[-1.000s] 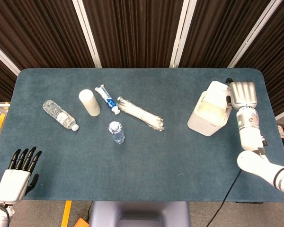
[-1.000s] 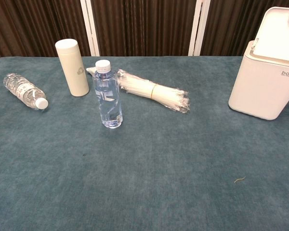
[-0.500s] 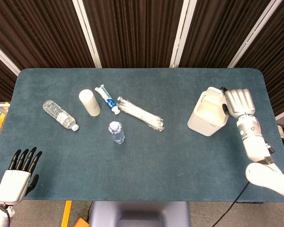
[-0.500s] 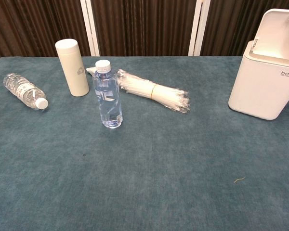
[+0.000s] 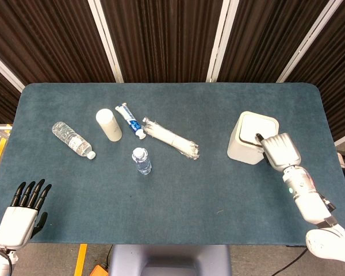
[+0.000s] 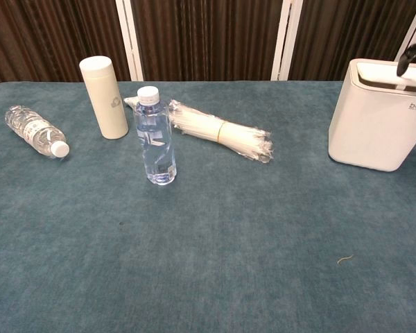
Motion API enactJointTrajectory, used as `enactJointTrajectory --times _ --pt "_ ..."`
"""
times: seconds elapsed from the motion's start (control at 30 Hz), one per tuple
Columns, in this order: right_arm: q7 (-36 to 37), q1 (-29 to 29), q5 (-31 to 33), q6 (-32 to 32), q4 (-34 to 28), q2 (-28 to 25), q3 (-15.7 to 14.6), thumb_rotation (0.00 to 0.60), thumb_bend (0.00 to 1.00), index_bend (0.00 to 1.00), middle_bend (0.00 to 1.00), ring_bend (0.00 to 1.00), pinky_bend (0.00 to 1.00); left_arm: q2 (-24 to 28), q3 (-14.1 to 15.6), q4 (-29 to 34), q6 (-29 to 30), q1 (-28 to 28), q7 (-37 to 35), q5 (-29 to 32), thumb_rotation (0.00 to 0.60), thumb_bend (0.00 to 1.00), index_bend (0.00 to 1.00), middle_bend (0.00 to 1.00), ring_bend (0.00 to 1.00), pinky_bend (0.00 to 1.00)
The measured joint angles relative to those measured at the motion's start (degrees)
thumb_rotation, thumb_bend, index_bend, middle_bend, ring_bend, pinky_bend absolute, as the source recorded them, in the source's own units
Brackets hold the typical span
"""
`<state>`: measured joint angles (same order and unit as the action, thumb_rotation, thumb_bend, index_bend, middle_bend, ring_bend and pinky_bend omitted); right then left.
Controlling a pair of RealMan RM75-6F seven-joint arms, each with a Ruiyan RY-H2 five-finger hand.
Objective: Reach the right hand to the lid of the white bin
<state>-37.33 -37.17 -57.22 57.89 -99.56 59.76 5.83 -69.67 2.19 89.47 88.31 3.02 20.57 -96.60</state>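
Note:
The white bin (image 5: 250,150) stands at the right of the table with its lid (image 5: 256,127) nearly shut. My right hand (image 5: 282,150) lies at the bin's near right corner, a dark fingertip (image 5: 259,137) touching the lid's edge; it holds nothing. In the chest view the bin (image 6: 378,121) shows at the right edge, with one dark fingertip (image 6: 409,59) over the lid (image 6: 388,71). My left hand (image 5: 22,213) hangs off the table's near left corner, fingers apart and empty.
Left of centre stand a cream tumbler (image 5: 108,124) and an upright water bottle (image 5: 141,160). Another bottle (image 5: 72,139) lies on its side. A toothpaste tube (image 5: 130,120) and a wrapped bundle of sticks (image 5: 171,138) lie between them and the bin.
The bin lid has gone from raised to nearly shut. My right hand swung from behind the lid over to the bin's near right side. The left hand stayed still.

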Motion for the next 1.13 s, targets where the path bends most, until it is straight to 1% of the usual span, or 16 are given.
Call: enactJointTrajectory --times 0.2,0.37,0.43,0.47,0.5,0.57,0.63,0.67,0.7,0.73,0.8,0.83,0.87,0.97,1.07,1.13 --pt "-3.28 0.27 0.05 0.54 0.95 1.72 -1.92 0.600 0.53 0.36 1.00 1.00 1.00 0.01 0.02 -0.04 -0.02 0.04 -0.08 -0.01 0.600 0.46 0.00 0.00 0.00 0.00" --pt "-2.71 0.55 0.31 1.43 1.57 2.28 -1.93 0.600 0.53 0.34 1.00 1.00 1.00 -0.01 0.02 0.00 0.07 0.01 0.03 0.00 0.600 0.47 0.00 0.00 0.00 0.00" --pt "-0.97 1.08 -0.77 2.41 1.23 1.92 -1.67 0.600 0.53 0.28 1.00 0.99 0.99 -0.02 -0.01 0.01 0.13 0.00 0.02 0.00 0.600 0.46 0.00 0.00 0.00 0.00" --pt "0.64 1.64 -1.77 3.39 0.92 1.60 -1.45 0.600 0.53 0.24 0.98 0.95 0.95 -0.02 0.00 0.01 0.19 0.00 -0.01 -0.06 0.600 0.46 0.00 0.00 0.00 0.00" --pt "2.09 2.18 -2.71 4.35 0.71 1.36 -1.29 0.600 0.53 0.18 0.92 0.88 0.89 -0.03 0.01 0.01 0.33 -0.02 -0.06 -0.19 0.600 0.47 0.00 0.00 0.00 0.00" --pt "6.32 3.93 -5.56 7.30 0.33 0.83 -1.10 0.600 0.53 0.06 0.65 0.62 0.69 -0.03 0.06 -0.02 0.57 -0.07 -0.13 -0.42 0.600 0.46 0.00 0.00 0.00 0.00" --pt "10.51 6.09 -8.57 10.48 0.04 0.29 -1.26 0.600 0.53 0.00 0.39 0.37 0.53 -0.02 0.11 -0.03 0.79 -0.13 -0.26 -0.63 0.600 0.46 0.00 0.00 0.00 0.00" --pt "13.23 7.96 -10.79 12.87 -0.17 -0.10 -1.63 0.600 0.53 0.00 0.33 0.31 0.48 -0.02 0.13 -0.04 0.89 -0.15 -0.29 -0.72 0.600 0.46 0.00 0.00 0.00 0.00" --pt "15.49 10.03 -13.14 15.33 -0.33 -0.46 -2.27 0.600 0.53 0.00 0.26 0.23 0.42 -0.03 0.13 -0.06 1.06 -0.16 -0.35 -0.90 0.600 0.46 0.00 0.00 0.00 0.00" --pt "16.38 11.07 -14.36 16.57 -0.37 -0.59 -2.68 0.600 0.53 0.00 0.16 0.13 0.32 -0.05 0.14 -0.09 1.17 -0.17 -0.41 -1.04 0.600 0.46 0.00 0.00 0.00 0.00" --pt "18.73 14.53 -18.85 20.88 -0.11 -0.65 -4.47 0.600 0.53 0.00 0.04 0.02 0.19 -0.08 0.20 -0.18 1.38 -0.20 -0.55 -1.35 0.600 0.46 0.00 0.00 0.00 0.00" --pt "19.70 15.99 -20.89 22.71 0.29 -0.46 -5.38 0.600 0.53 0.00 0.01 0.00 0.13 -0.08 0.26 -0.20 1.48 -0.22 -0.62 -1.52 0.600 0.46 0.00 0.00 0.00 0.00" --pt "21.06 18.03 -23.71 25.16 1.23 0.06 -6.72 0.600 0.53 0.00 0.00 0.00 0.11 -0.07 0.32 -0.25 1.60 -0.24 -0.71 -1.71 0.600 0.46 0.00 0.00 0.00 0.00" --pt "25.13 23.02 -29.82 30.61 5.53 2.47 -9.93 0.600 0.52 0.00 0.00 0.00 0.02 0.10 0.51 -0.30 2.25 -0.35 -1.26 -2.44 0.600 0.46 0.00 0.00 0.00 0.00" --pt "28.11 27.09 -32.98 32.64 8.94 4.19 -12.36 0.600 0.51 0.00 0.00 0.00 0.00 0.44 0.72 -0.45 3.07 -0.50 -2.31 -3.20 0.600 0.46 0.00 0.00 0.00 0.00" --pt "27.88 27.80 -34.04 33.19 10.03 5.31 -12.64 0.600 0.51 0.00 0.00 0.00 0.00 0.69 0.73 -0.52 3.26 -0.50 -3.11 -3.45 0.600 0.46 0.00 0.00 0.00 0.00"
